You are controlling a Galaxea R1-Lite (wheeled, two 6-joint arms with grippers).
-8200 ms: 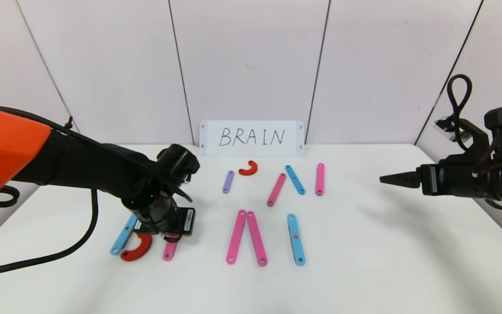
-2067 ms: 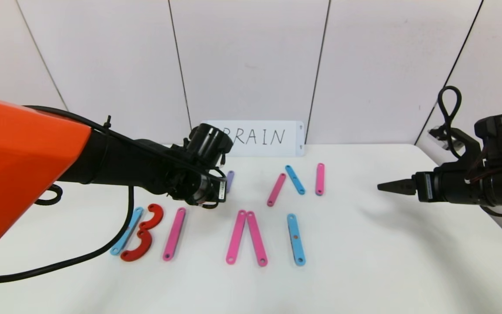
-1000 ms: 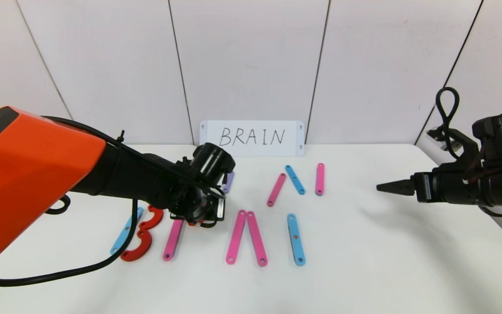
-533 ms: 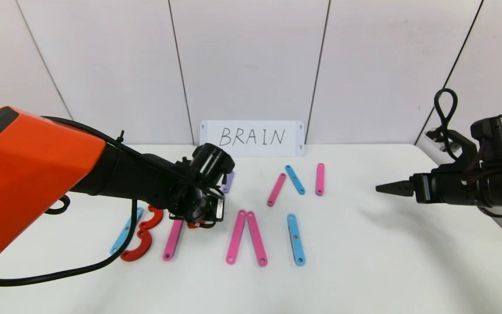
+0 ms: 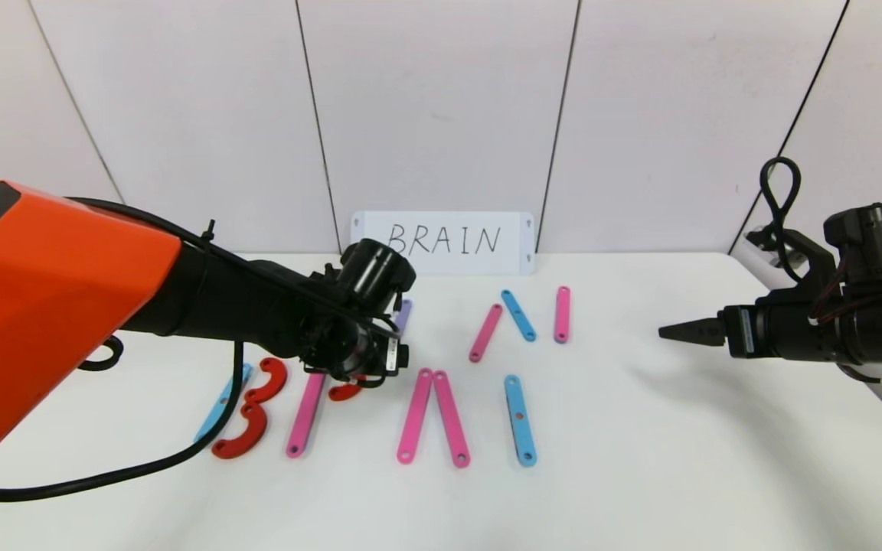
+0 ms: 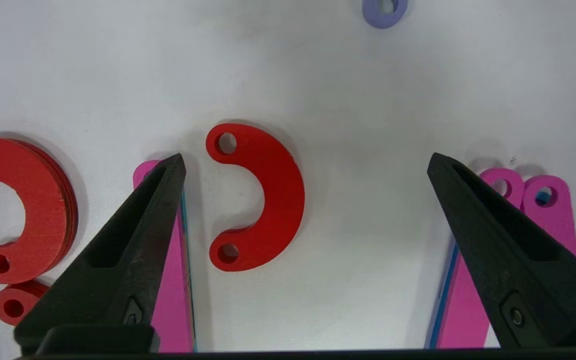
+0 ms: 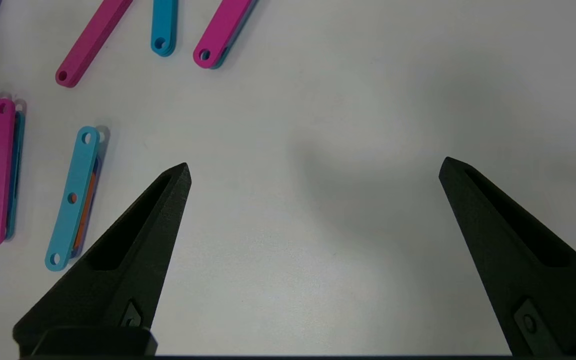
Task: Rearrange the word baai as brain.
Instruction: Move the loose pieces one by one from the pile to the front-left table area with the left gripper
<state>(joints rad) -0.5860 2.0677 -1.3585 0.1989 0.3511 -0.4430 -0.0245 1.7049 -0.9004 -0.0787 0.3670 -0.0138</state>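
Plainly, line by line:
Left gripper (image 6: 305, 165): spread wide above the table, empty; nothing sits between its fingers in a grip.
Red C-curve (image 6: 260, 197): lies flat on the white table (image 5: 640, 459) between the spread fingers, touching neither, its open side facing the pink bar.
Pink bar (image 5: 305, 414): lies just beside the loose C-curve; one left finger (image 6: 133, 240) hangs over its upper end, and contact cannot be told.
Red pair of curves (image 5: 251, 409): two C-curves stacked end to end beside the blue bar (image 5: 220, 400), on the robot's left of the pink bar.
Two pink bars (image 5: 433, 417): lean together at their far ends, near the middle of the front row; the other left finger hangs over their joined ends.
Blue bar with centre hole (image 5: 520, 419): lies alone to the right of that pair.
Back row: short purple bar (image 5: 403, 315) partly behind the left wrist, then a slanted pink bar (image 5: 485, 332), a slanted blue bar (image 5: 518, 314) and an upright pink bar (image 5: 561, 314).
White card (image 5: 445, 242): stands against the wall, handwritten BRAIN.
Right gripper (image 7: 313, 167): spread wide, empty, held above bare table well to the right of all the strips.
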